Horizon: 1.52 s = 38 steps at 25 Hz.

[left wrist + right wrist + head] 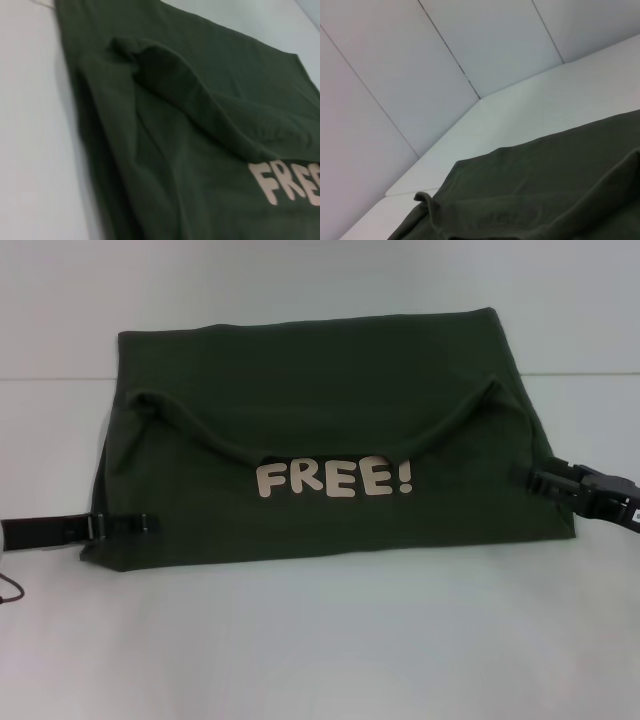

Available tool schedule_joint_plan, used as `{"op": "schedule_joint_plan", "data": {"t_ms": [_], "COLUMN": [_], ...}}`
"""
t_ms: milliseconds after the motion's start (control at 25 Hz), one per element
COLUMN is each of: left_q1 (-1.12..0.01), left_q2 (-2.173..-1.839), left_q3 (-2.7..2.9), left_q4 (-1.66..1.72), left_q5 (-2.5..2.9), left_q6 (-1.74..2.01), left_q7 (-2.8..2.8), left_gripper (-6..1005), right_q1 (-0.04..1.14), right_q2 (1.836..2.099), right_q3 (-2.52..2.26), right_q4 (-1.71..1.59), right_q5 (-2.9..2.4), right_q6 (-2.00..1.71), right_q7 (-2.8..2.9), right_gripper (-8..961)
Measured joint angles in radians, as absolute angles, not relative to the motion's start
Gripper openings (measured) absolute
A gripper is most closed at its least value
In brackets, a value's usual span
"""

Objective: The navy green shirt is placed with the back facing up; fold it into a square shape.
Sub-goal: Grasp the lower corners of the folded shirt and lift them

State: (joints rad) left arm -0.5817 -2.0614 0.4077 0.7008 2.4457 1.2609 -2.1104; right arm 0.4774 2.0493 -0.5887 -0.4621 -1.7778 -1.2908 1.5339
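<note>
The navy green shirt lies across the middle of the white table, folded over so that a flap with the cream "FREE!" lettering and the sagging neckline faces me. My left gripper is at the shirt's left edge, open at the fabric low down. My right gripper is at the shirt's right edge, open. The left wrist view shows the rumpled fold and part of the lettering. The right wrist view shows the shirt's edge over the table; neither wrist view shows fingers.
The white table runs in front of the shirt and on both sides. A white panelled wall stands behind the table. A thin dark cable hangs by my left arm.
</note>
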Motion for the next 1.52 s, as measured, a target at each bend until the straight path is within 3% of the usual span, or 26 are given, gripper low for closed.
{"op": "schedule_joint_plan", "data": {"t_ms": [360,640,840,1120,1200,1400,1520], "left_q1": [-0.583,-0.585,-0.585,-0.587,-0.587,-0.586,-0.585], "left_q2": [-2.062,-2.062,-2.062,-2.062,-2.062,-2.062,-2.062], "left_q3": [0.432,0.446,0.446,0.448,0.449,0.45,0.449], "left_q4": [0.706,0.717,0.718,0.727,0.73,0.732,0.732], "left_q5": [2.463,2.464,2.466,2.48,2.48,2.48,2.48], "left_q6": [1.233,1.232,1.232,1.239,1.241,1.243,1.243], "left_q7": [-2.107,-2.105,-2.104,-2.103,-2.1,-2.093,-2.093], "left_gripper": [557,418,319,0,0,-1,0], "right_q1": [0.477,0.479,0.479,0.52,0.545,0.667,0.712], "right_q2": [2.053,2.053,2.036,2.019,2.011,1.958,1.957], "right_q3": [-0.595,-0.595,-0.596,-0.662,-0.693,-0.713,-0.709], "right_q4": [-0.465,-0.466,-0.485,-0.85,-0.952,-1.024,-1.024], "right_q5": [-1.778,-1.778,-1.793,-2.076,-2.186,-2.44,-2.549], "right_q6": [-1.296,-1.298,-1.296,-1.394,-1.415,-1.531,-1.554], "right_q7": [1.534,1.534,1.598,2.129,2.286,2.498,2.521], "right_gripper": [931,931,931,930,930,930,930]}}
